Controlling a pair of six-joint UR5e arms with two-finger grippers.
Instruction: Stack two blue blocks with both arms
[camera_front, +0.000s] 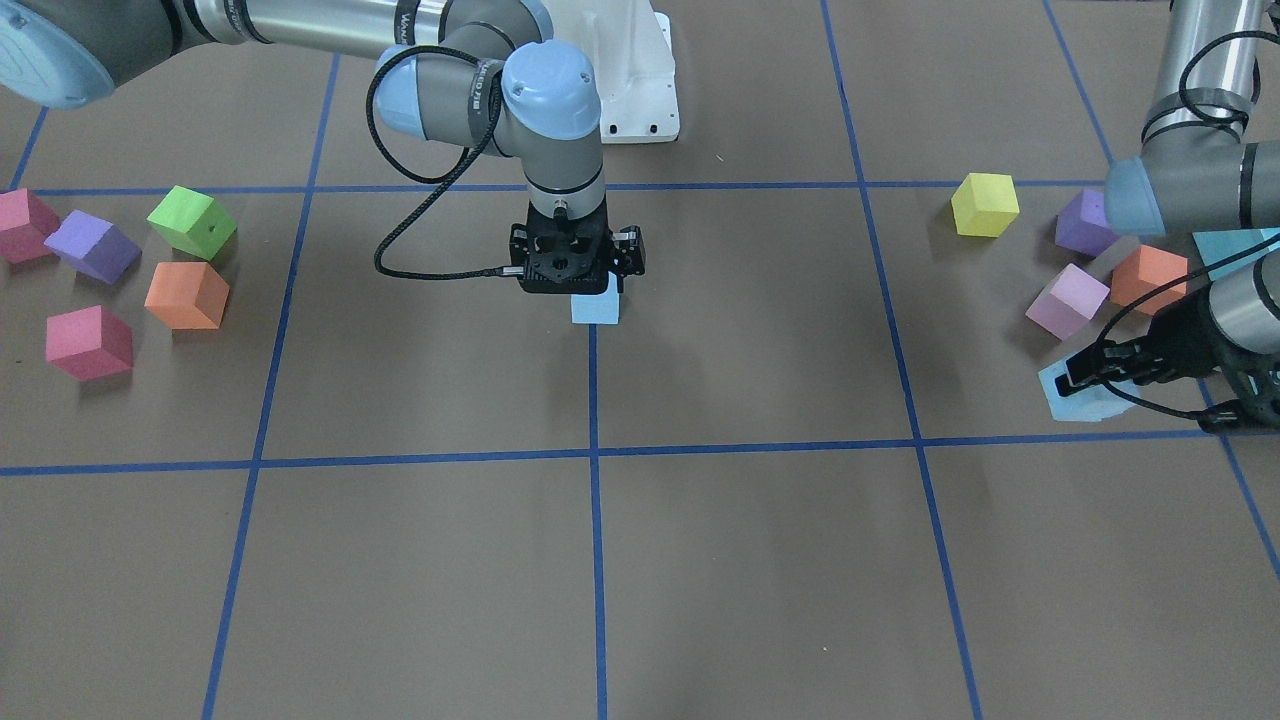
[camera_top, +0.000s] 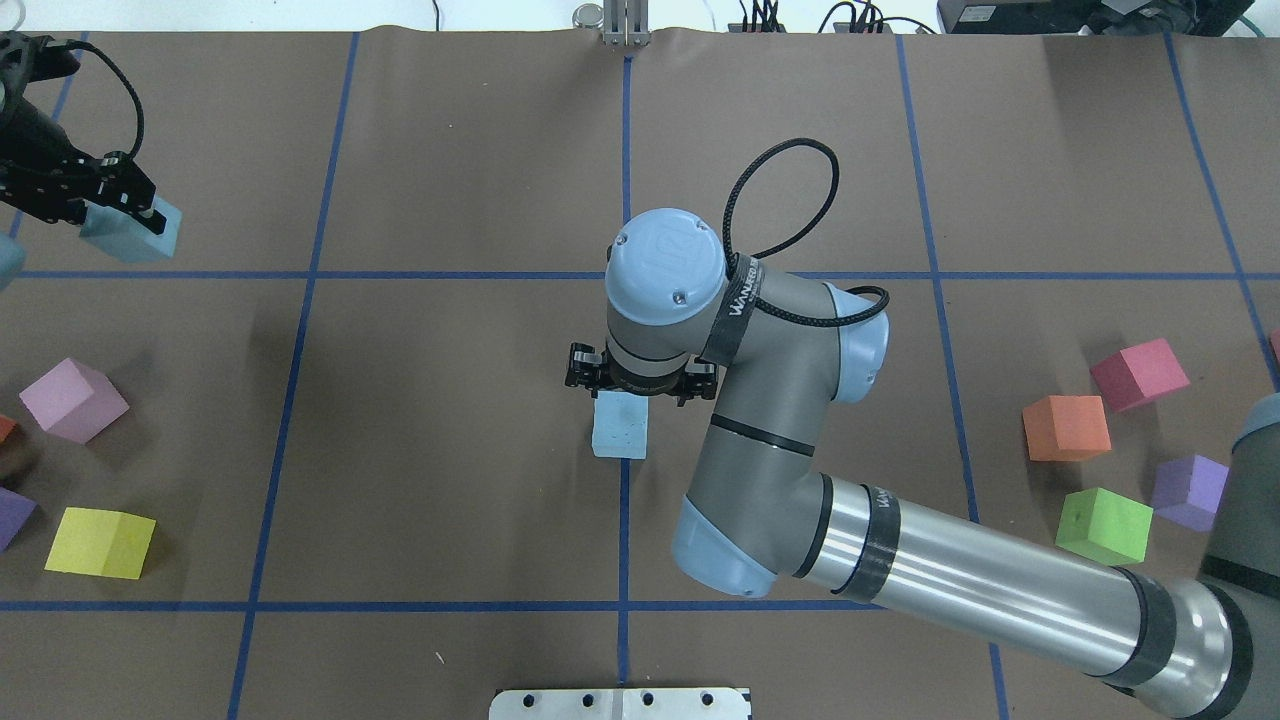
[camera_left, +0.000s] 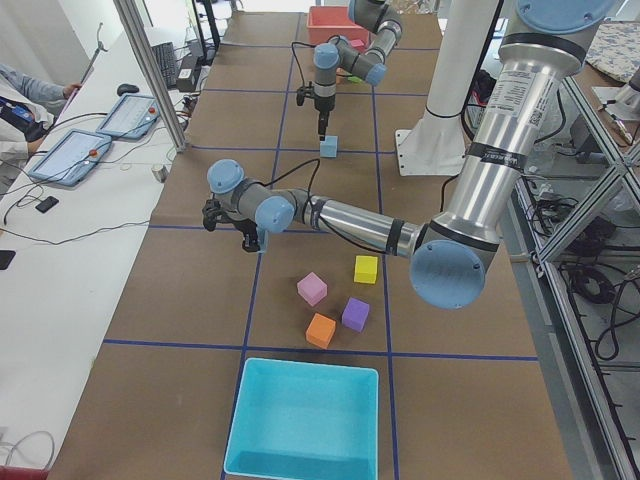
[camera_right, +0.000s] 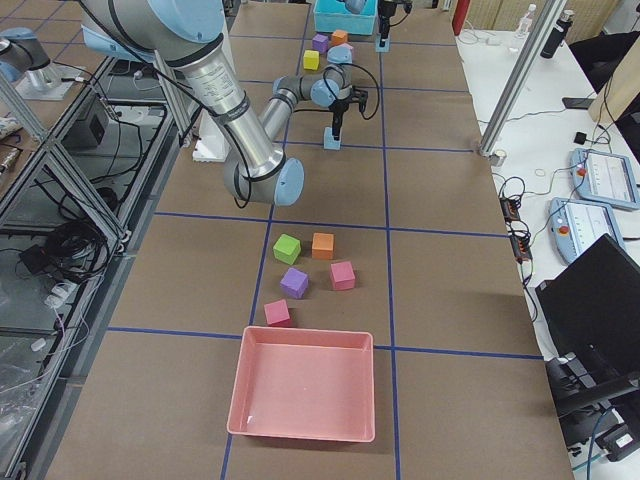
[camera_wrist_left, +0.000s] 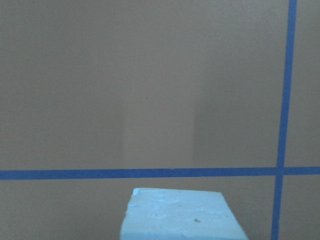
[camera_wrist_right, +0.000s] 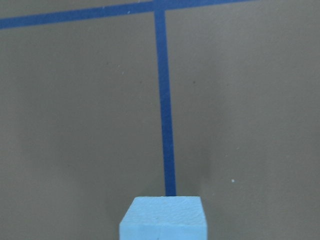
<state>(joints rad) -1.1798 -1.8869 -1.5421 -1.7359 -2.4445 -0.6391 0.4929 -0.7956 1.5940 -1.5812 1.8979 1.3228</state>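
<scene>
Left end effector (camera_top: 115, 210) is clamped on a blue block (camera_top: 135, 240) at the tabletop's (camera_top: 450, 450) far-left edge. The block looks skewed in the grip, so it may land crooked and slide off.

Centre: second blue block (camera_top: 620, 428) sits on a tape line (camera_top: 624, 520), right end effector (camera_top: 640, 385) directly over it; gripping or released, can't tell. If the right arm (camera_top: 900, 560) doesn't clear, the arms clash.

Surface: matte brown paper. Room: operator bench (camera_left: 60, 260), turquoise bin (camera_left: 300, 368).

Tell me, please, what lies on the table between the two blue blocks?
Only bare brown paper crossed by blue tape lines, as the overhead view shows: no cube sits between the far-left blue block and the centre blue block.
</scene>
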